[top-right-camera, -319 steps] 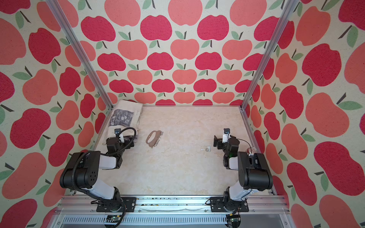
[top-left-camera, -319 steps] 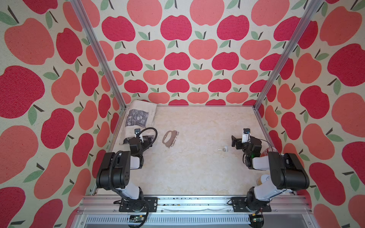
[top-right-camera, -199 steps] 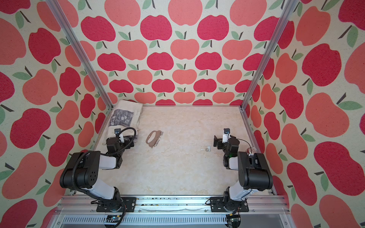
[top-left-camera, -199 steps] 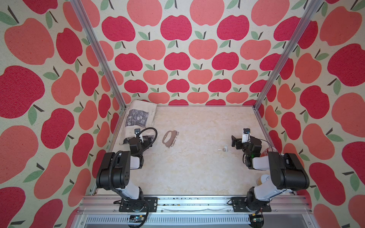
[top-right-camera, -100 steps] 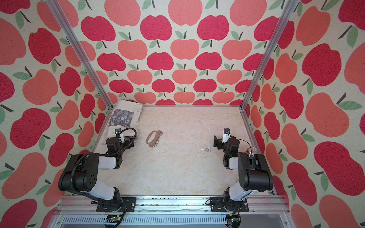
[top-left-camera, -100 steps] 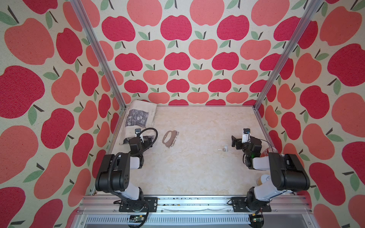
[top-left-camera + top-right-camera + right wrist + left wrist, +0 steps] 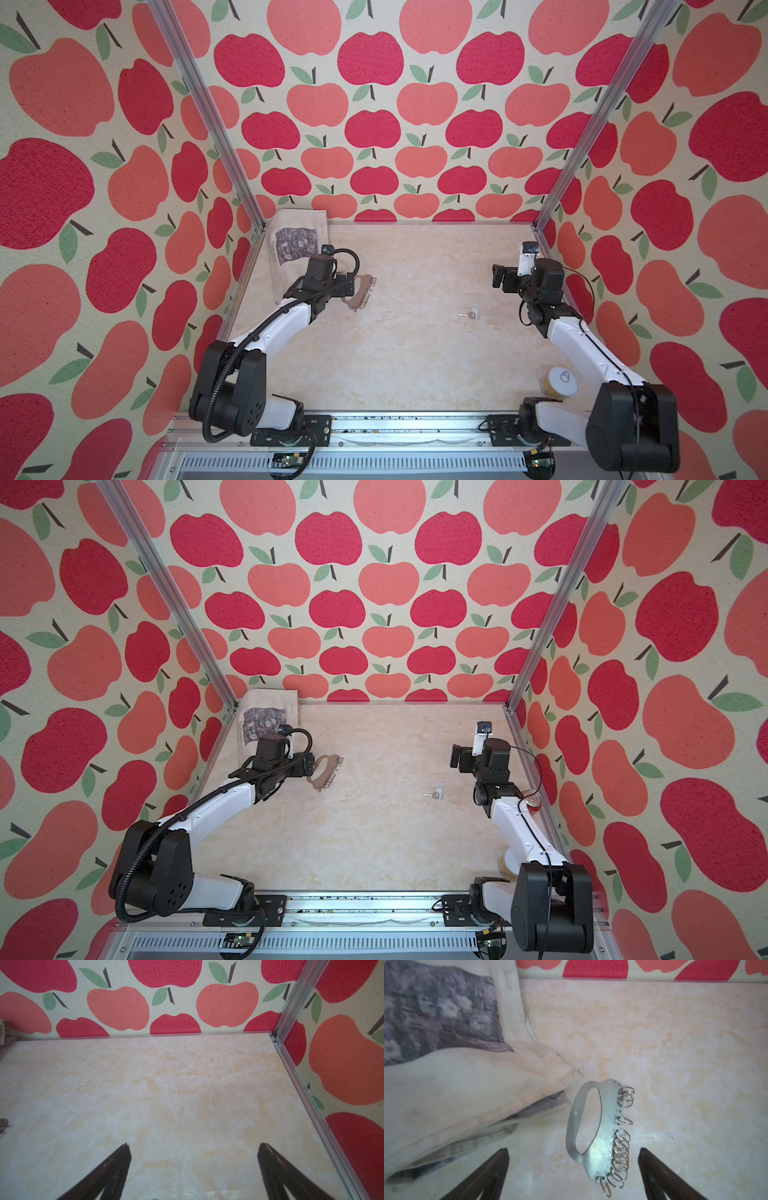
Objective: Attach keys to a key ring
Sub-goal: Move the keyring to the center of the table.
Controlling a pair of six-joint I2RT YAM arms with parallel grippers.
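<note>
Left pincer [image 7: 573, 1149], wide open and empty, partly hides the key ring [image 7: 596, 1159] in both top views: a grey plate with an oval cutout and wire rings, lying on the table beyond its tips. Right pincer [image 7: 194, 1147] is also open and empty; the key [image 7: 471, 313], apart from it, looks tiny.

Enclosure walls [image 7: 371, 124]: cream, printed with red and coral apples. Floor [image 7: 395, 365]: pale marbled surface. Aluminium posts [image 7: 206, 112] at both rear corners. Lighting even.
</note>
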